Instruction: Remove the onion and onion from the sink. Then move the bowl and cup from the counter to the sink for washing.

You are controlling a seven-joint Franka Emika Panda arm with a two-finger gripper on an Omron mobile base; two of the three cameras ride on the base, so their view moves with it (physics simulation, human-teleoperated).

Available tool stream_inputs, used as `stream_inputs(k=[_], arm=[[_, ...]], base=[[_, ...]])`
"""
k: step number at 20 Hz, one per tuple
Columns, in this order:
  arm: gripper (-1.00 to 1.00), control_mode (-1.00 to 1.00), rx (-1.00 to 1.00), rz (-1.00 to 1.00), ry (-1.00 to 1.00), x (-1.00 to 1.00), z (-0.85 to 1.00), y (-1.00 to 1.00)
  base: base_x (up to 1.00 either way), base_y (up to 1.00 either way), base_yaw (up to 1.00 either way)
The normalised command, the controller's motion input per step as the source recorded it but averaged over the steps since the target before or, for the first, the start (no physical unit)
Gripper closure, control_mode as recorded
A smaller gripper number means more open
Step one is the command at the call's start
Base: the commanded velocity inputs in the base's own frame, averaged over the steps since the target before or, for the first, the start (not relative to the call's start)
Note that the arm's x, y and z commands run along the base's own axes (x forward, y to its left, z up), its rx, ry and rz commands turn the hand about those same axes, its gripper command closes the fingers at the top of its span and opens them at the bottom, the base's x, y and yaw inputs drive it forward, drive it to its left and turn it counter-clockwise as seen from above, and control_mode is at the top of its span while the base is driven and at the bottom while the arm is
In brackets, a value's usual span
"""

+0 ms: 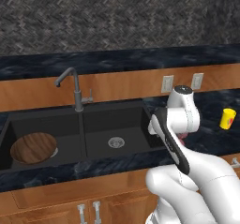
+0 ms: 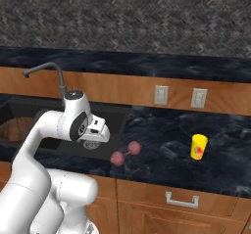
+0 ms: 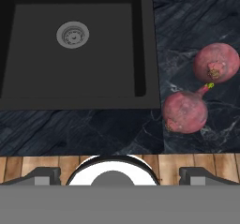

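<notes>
Three things of the task are not yet in the sink (image 1: 28, 117): both onions and the cup (image 2: 198, 146), which is sitting upright on the dark marbled counter (image 2: 162, 140), well to the right of the basins and well apart from the arm. It is showing as a small bright yellow tumbler with a reddish mark on its side, slightly wider at the mouth than at the foot. I am judging it to be light, stiff and smooth, so it is likely to slip under a loose pinch; taking it across the body just below the rim, fingers on opposite walls, is looking like the safest hold, with a level carry so it is not tipping out. The bowl (image 1: 33, 148) of brown wood grain is already lying in the left basin, covering the place where that basin's drain would be. Both onions (image 3: 185, 111) are resting on the counter just right of the sink's right edge, close together and perhaps touching, though the views are leaving that unsure; they are pinkish-red and round with small rough stem ends. The gripper (image 2: 95, 141) is hanging over the right basin's front corner near the onions, its jaws standing fully apart and clamping nothing.
</notes>
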Motion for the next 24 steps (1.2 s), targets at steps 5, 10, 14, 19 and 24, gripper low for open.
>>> stream_inputs(k=[5,10,14,19,24], arm=[[-1.00,1.00,0.00,0.00,0.00,0.00,0.00,0.00],[-1.00,1.00,0.00,0.00,0.00,0.00,0.00,0.00],[-1.00,-1.00,0.00,0.00,0.00,0.00,0.00,0.00],[-1.00,-1.00,0.00,-0.01,0.00,0.00,0.02,-0.02],[-1.00,-1.00,0.03,-0.01,0.00,-0.04,0.18,-0.18]], base=[[0.00,0.00,0.00],[0.00,0.00,0.00],[0.00,0.00,0.00],[0.00,0.00,0.00],[0.00,0.00,0.00]])
